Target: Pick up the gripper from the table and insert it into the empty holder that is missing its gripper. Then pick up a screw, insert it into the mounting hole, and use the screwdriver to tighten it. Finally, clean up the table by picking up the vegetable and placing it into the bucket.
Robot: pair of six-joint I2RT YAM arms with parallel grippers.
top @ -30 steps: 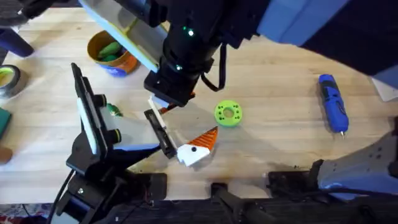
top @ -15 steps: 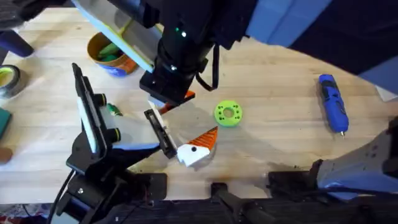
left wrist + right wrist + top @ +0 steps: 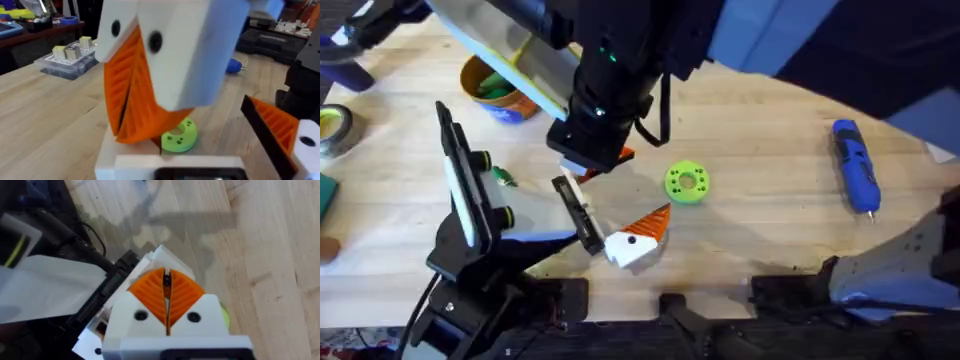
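Right gripper over the holder's far end

The right gripper (image 3: 592, 158) hung at the 11 o'clock end of the holder (image 3: 576, 214), its orange pads (image 3: 152, 292) pressed together to a thin seam. A white-and-orange bit beneath it may have been the gripper (image 3: 582, 173). The left gripper (image 3: 615, 205) was wide open. The screwdriver (image 3: 854, 166) lay at 3 o'clock and the bucket (image 3: 502, 88) at 10.

Even light brightens my pale wooden desk (image 3: 770, 150); soft shadows fall beneath my arms. My near overhead arm and wrist-view close-ups blur.
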